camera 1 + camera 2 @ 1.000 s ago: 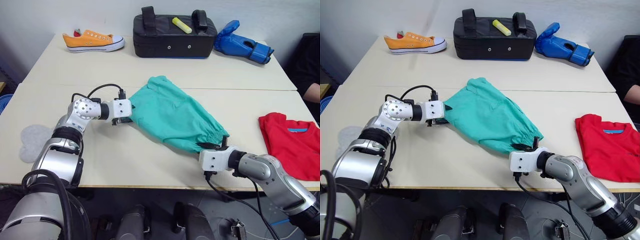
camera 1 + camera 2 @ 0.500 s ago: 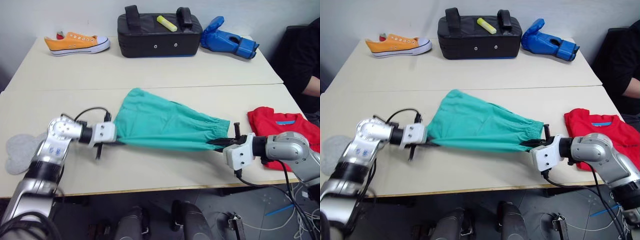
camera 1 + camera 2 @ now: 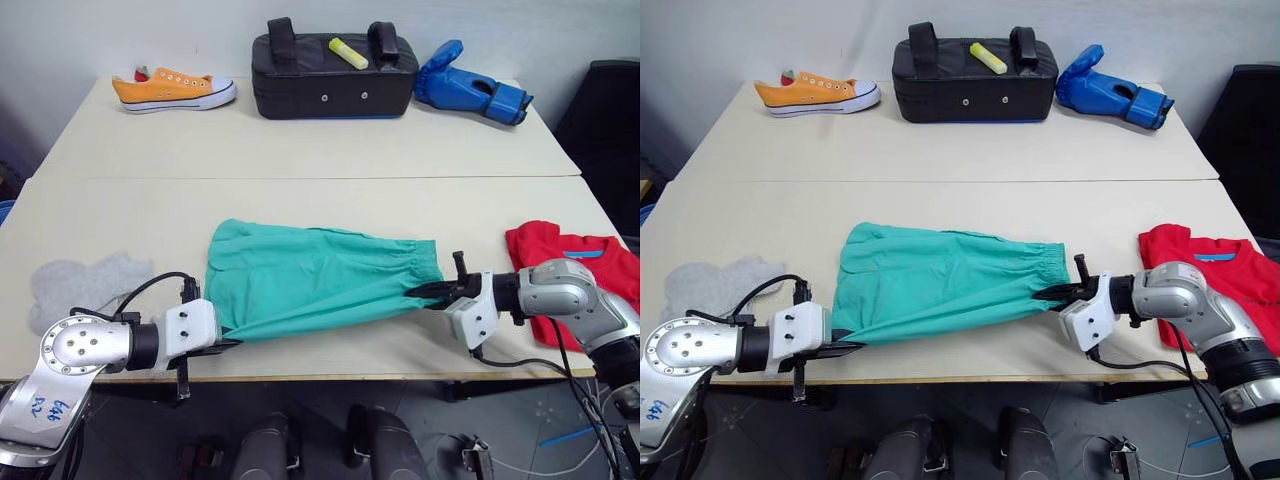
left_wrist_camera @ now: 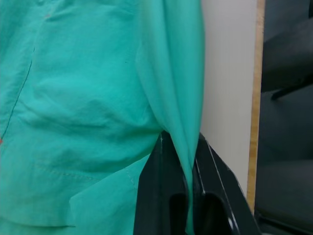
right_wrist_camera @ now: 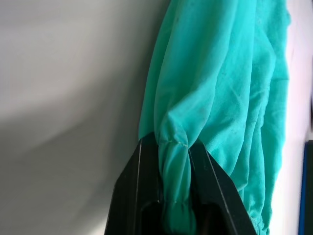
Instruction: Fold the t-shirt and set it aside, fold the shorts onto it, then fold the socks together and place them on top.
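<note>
1. The teal soft cloth shorts (image 3: 310,280) lay stretched lengthwise across the near part of the pale beige table (image 3: 300,150), held at both ends, with the gathered elastic waistband toward the robot's right.
2. The left gripper (image 3: 222,342) sat at the table's front edge, its two black fingers (image 4: 156,196) clamped on a fold of the shorts' near left corner.
3. The right gripper (image 3: 425,293) had its jaws shut on the bunched waistband corner, cloth pinched between both fingers (image 5: 137,196).
4. The plain bright red short-sleeved t-shirt (image 3: 575,265) lay at the table's right end, just behind the right arm, blue collar label showing.
5. The light grey soft socks (image 3: 85,285) lay near the left front edge, apart from the shorts.
6. Along the far edge stood an orange canvas sneaker (image 3: 172,88), a black padded bag (image 3: 335,75) bearing a yellow marker (image 3: 348,52), and a blue boxing glove (image 3: 470,85).
</note>
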{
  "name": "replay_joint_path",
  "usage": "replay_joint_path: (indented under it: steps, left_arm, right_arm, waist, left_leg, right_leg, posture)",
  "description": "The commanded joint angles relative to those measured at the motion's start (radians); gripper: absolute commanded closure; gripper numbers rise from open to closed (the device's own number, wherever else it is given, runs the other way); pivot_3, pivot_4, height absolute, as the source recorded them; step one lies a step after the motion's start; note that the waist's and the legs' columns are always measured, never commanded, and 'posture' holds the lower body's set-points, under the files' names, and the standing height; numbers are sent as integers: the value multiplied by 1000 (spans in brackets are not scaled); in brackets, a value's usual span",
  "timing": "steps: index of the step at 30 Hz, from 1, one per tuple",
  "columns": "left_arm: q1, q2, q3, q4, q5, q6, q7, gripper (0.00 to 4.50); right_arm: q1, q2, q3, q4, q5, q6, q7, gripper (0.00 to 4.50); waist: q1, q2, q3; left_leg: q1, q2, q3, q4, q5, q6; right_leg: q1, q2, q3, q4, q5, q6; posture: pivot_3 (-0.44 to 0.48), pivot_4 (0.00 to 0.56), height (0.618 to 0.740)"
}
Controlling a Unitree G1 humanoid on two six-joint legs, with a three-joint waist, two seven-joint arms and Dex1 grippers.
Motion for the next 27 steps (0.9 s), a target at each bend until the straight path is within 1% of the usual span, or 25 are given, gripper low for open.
replay_joint_path:
  steps: [1, 3, 4, 5, 7, 8, 9, 10, 11, 12, 14, 16, 17, 18, 21, 23, 25, 27]
  left_arm:
    - [47, 18, 110, -19, -187, 125, -73, 3530]
    - [63, 40, 189, -15, -335, 253, -124, 2824]
    - [62, 61, 225, -4, -397, 314, -147, 2546]
    - [55, 79, 254, 12, -444, 354, -165, 2145]
    - [-26, 98, 296, 66, -541, 438, -150, 1472]
    - [-90, 102, 304, 103, -590, 479, -131, 1163]
    - [-157, 100, 304, 139, -631, 516, -108, 1151]
    - [-232, 90, 291, 177, -658, 545, -78, 1151]
    - [-294, 75, 271, 208, -671, 562, -52, 1151]
    - [-342, 61, 243, 229, -666, 563, -33, 1151]
    - [-387, 47, 209, 248, -658, 564, -15, 1151]
    - [-404, 46, 46, 266, -497, 419, -57, 1563]
    - [-434, 15, -40, 313, -413, 351, -43, 1784]
    - [-464, -17, -100, 361, -354, 305, -24, 2080]
    - [-550, -119, -227, 528, -201, 168, 25, 3082]
    - [-570, -155, -280, 587, -129, 89, 23, 3752]
    - [-583, -188, -303, 626, -90, 38, 31, 4412]
    - [-589, -213, -309, 656, -62, 7, 40, 4500]
  right_arm:
    - [66, -63, -63, -65, 112, 106, 44, 2762]
    - [126, -85, -111, -148, 220, 224, 63, 1979]
    - [159, -99, -144, -199, 281, 300, 71, 1685]
    - [191, -113, -176, -247, 335, 371, 79, 1255]
    - [261, -154, -249, -365, 462, 560, 94, 548]
    - [289, -169, -285, -421, 527, 652, 94, 190]
    - [307, -177, -317, -472, 594, 748, 88, 40]
    - [311, -175, -342, -523, 665, 848, 68, 40]
    - [299, -160, -357, -564, 721, 939, 35, 40]
    - [276, -138, -362, -597, 772, 1029, -1, 40]
    - [249, -111, -370, -633, 817, 1134, -40, 40]
    - [184, -25, -317, -670, 819, 1224, -116, 439]
    - [146, 31, -272, -674, 791, 1260, -155, 663]
    - [115, 77, -237, -673, 762, 1291, -184, 979]
    - [40, 182, -126, -632, 648, 1354, -232, 2083]
    - [5, 242, -75, -598, 594, 1389, -250, 2819]
    - [-23, 297, -28, -546, 529, 1396, -269, 3517]
    - [-32, 332, 7, -495, 459, 1383, -281, 4266]
  waist:
    - [2, 0, 0]
    - [2, 0, 0]
    - [2, 0, 0]
    - [2, 1, 0]
    - [6, 3, 0]
    - [10, 4, 0]
    - [16, 5, 0]
    - [16, 4, 0]
    - [16, 4, -1]
    - [16, 4, -1]
    - [10, 4, -1]
    - [4, 3, -2]
    - [3, 4, -2]
    - [4, 4, -2]
    - [6, 4, -2]
    - [6, 4, -2]
    - [4, 4, -2]
    - [3, 4, -2]
  left_leg:
    - [0, 0, 0, 0, 0, 0]
    - [0, 1, -1, 0, 0, -1]
    - [0, 2, -1, 0, 0, -1]
    - [0, 2, -2, 0, 0, -1]
    - [0, 2, -4, 0, 0, -2]
    - [0, 2, -5, 0, 0, -2]
    - [0, 2, -6, 0, -1, -4]
    - [0, 1, -8, 0, -3, -8]
    - [0, 2, -8, 0, -3, -9]
    - [0, 2, -8, 0, -3, -9]
    - [0, 1, -8, -1, -3, -9]
    - [0, 1, -7, -3, -2, -7]
    - [0, 1, -5, -4, -1, -6]
    - [1, 1, -4, -5, -1, -6]
    - [0, 0, -2, -7, 3, -6]
    - [-2, 0, -2, -7, 3, -6]
    - [-2, 0, -2, -7, 3, -5]
    - [-3, 0, -1, -7, 3, -5]
  right_leg:
    - [0, 0, -1, 0, 0, -1]
    - [0, 1, -1, 0, -2, -1]
    - [0, 1, -1, 0, -2, -1]
    - [0, 1, -2, 0, -2, -1]
    - [1, 1, -2, 0, -2, -2]
    - [1, 1, -2, 0, -2, -2]
    - [1, 1, -3, 0, -2, -2]
    - [2, 1, -3, 1, -2, -2]
    - [2, 1, -3, 0, -2, -2]
    - [3, 1, -3, 1, -2, -2]
    - [3, 1, -3, 1, -1, -2]
    - [2, 2, -3, 0, -2, -2]
    - [1, 2, -4, 0, -2, -3]
    - [1, 2, -3, 0, -2, -3]
    - [-1, 3, -3, 0, -2, -3]
    - [-3, 3, -3, 0, -2, -3]
    - [-3, 2, -3, 0, -2, -3]
    - [-4, 2, -3, 0, -2, -2]
  posture:
    - [0, 150, 740]
    - [0, 150, 740]
    - [0, 150, 740]
    - [0, 150, 740]
    - [0, 150, 740]
    - [0, 150, 740]
    - [0, 150, 740]
    - [0, 150, 740]
    - [0, 150, 740]
    - [0, 150, 740]
    - [0, 150, 740]
    - [0, 150, 740]
    - [0, 150, 740]
    - [0, 150, 740]
    - [0, 150, 740]
    - [0, 150, 740]
    - [0, 150, 740]
    - [0, 150, 740]
